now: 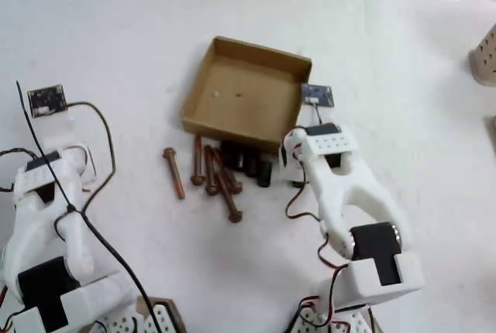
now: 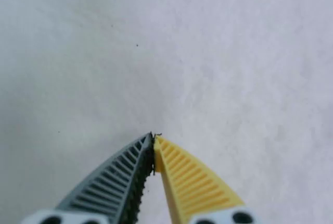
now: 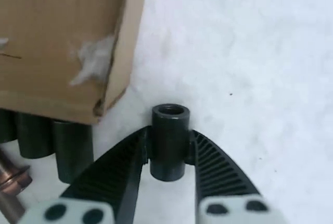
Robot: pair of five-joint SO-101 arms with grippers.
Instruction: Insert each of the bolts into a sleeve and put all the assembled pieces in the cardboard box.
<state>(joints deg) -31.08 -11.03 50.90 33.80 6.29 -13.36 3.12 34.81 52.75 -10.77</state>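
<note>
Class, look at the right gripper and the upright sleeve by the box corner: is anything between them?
Nothing visible. The sleeve stands upright inside the right gripper, with its fingers against both sides. The cardboard box corner and the other sleeves lie off to one side, apart from it.
</note>
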